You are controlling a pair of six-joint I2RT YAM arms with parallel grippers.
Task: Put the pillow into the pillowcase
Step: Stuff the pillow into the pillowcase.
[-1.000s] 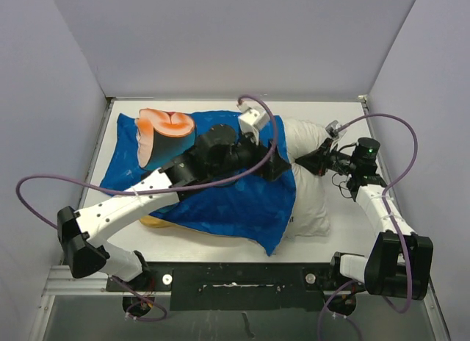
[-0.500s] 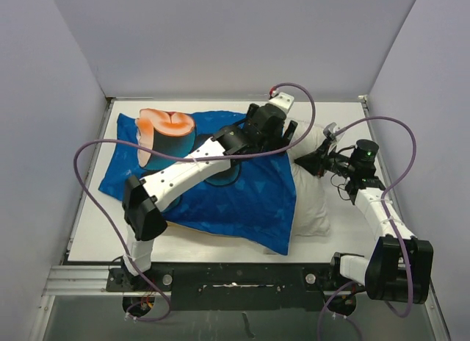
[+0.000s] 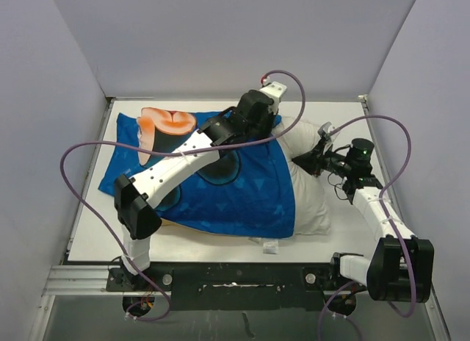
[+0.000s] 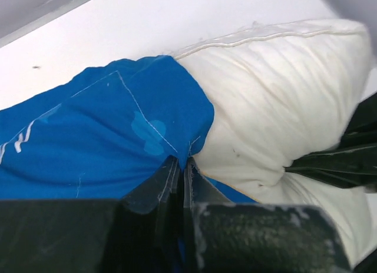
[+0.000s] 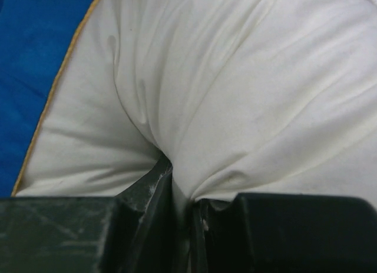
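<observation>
Across the white table (image 3: 88, 231), seen from the overhead camera, the blue pillowcase (image 3: 220, 190) lies spread flat with an orange patch of its print at the far left corner and a sliver of yellow lining showing along its near edge. The white pillow (image 3: 312, 201) sticks out of the case's right side, with only its right end uncovered. The left arm reaches diagonally over the fabric, and the left gripper (image 3: 270, 122) sits at the case's far right corner. The right gripper (image 3: 301, 161) presses into the pillow's exposed end from the right. A small white scrap (image 3: 270, 247) lies on the table just in front of the case; what it is cannot be told.

From the left wrist camera, the left gripper (image 4: 181, 164) is pinched tight on a gathered fold of the pillowcase (image 4: 106, 143) at its open edge, right where the blue cloth meets the pillow (image 4: 271, 108). The right gripper's black fingers (image 4: 339, 161) dig into the pillow's side at the frame's right edge. Bare table (image 4: 147, 26) shows beyond.

From the right wrist camera, the right gripper (image 5: 179, 179) is clamped narrow on a bunched crease of the pillow (image 5: 235, 79), wrinkles fanning out from the grip. The pillowcase (image 5: 35, 49), its yellow-trimmed edge lying on the white cloth, fills the upper left corner.
</observation>
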